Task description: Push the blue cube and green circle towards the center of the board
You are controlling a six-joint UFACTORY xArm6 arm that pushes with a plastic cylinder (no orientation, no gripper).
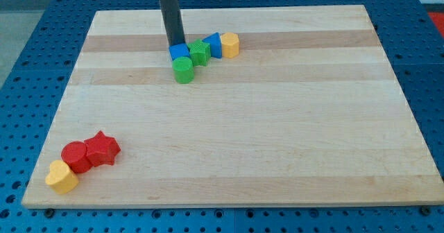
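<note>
the blue cube (pixel 179 51) sits near the view's top, a little left of the board's middle line, and the green circle (pixel 183 70) lies touching it just below, toward the view's bottom. both are well up from the centre of the wooden board (pixel 277 143). my tip (pixel 177 45) comes down right at the top edge of the blue cube, touching it or very nearly so; i cannot tell which. the rod rises straight up from there and leaves the view at the top. i have no fingers on this rig, only the rod, so nothing is being held.

just right of the blue cube a green star-like block (pixel 200 52) leans into the cluster, then another blue block (pixel 214 45) whose shape i cannot make out, then a yellow block (pixel 229 44) at the right end, all touching in a short row.

well apart, at the view's bottom left corner, a red star (pixel 103 148) touches a red round block (pixel 75 156), and a yellow heart-like block (pixel 62 177) touches that one nearest the corner.
</note>
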